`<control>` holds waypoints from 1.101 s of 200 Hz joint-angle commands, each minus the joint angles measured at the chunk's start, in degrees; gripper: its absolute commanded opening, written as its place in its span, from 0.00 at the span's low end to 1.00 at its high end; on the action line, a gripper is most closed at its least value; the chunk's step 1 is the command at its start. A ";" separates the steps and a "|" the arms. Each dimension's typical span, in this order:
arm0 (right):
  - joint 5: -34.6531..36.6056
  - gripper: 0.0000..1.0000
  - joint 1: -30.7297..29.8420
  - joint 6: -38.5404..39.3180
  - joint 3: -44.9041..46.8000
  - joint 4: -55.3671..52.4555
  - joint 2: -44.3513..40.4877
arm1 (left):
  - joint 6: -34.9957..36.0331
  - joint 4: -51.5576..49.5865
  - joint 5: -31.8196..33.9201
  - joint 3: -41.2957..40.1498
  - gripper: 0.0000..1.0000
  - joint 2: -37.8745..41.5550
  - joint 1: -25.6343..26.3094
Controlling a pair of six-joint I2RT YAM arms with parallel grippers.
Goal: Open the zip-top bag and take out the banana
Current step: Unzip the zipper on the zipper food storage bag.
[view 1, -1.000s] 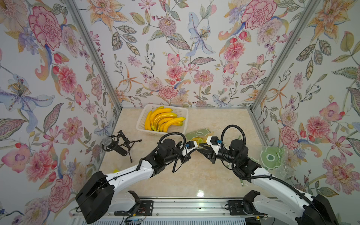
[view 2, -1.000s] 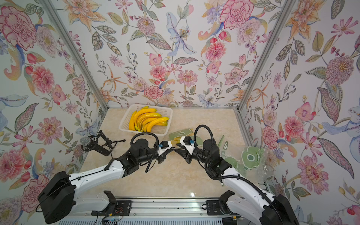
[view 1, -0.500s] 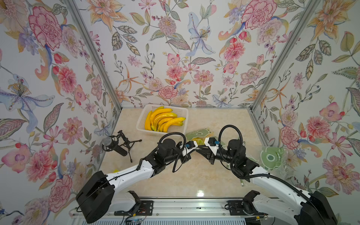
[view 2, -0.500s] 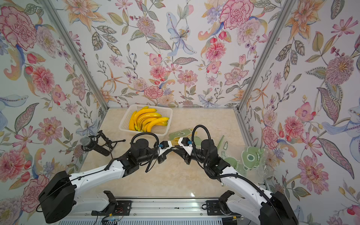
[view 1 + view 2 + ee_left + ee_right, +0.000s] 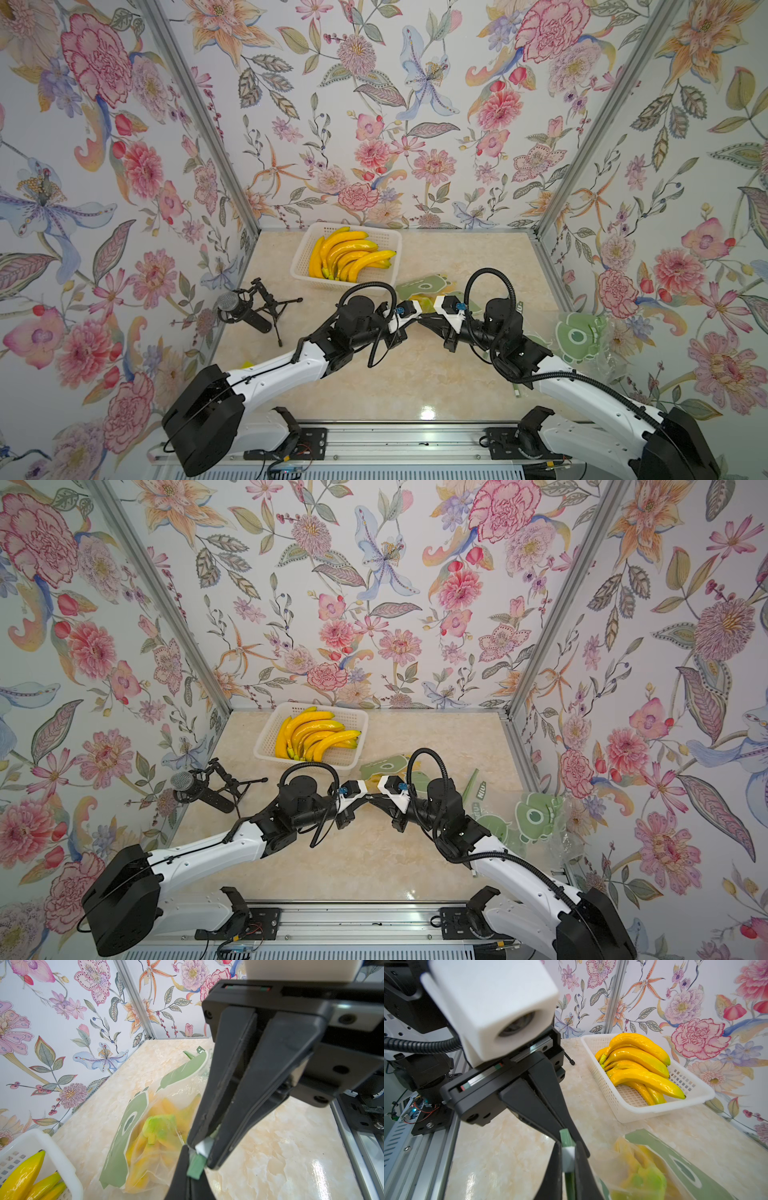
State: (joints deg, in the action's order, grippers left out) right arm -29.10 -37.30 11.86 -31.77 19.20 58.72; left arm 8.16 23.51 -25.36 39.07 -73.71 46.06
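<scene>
1. Left wrist view shows my left tool pressed together on the green zip strip at the mouth of the bag.
2. My right tool is pinching too. It has the little white slider on that same strip, just beside my left tool.
3. I think I hold it this way so one tool keeps the strip from moving while the other pulls the slider along.
4. The bag lies on the desk, near the middle. It is just past my two tools and to the right of the white basket.
5. The banana is inside the bag. I can see it through the clear side, so I think the job has only just begun.
6. The basket sits at the far side, a bit to the left, and holds more bananas. I guess this one goes there too.
7. The bag looks thin and floppy. If I pull too hard, it may slide or lift up and not open.
</scene>
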 commanded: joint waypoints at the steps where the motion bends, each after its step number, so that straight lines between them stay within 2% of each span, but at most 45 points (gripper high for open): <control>1: 4.14 0.02 0.49 1.70 -0.01 -1.47 -1.04 | 0.45 -0.19 -2.50 0.59 0.02 1.54 -0.86; 124: 9.63 0.00 0.47 0.74 2.97 -4.08 -5.00 | -0.23 1.34 -2.33 -3.93 0.02 6.51 -5.87; 220: 13.36 0.00 0.48 -4.95 6.94 -5.61 -8.97 | -7.19 9.55 3.82 -8.81 0.00 8.67 -11.88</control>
State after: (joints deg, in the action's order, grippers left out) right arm -18.79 -37.47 9.54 -26.41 15.70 51.33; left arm 3.53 28.23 -26.74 31.44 -66.48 36.97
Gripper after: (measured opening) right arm 0.086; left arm 0.050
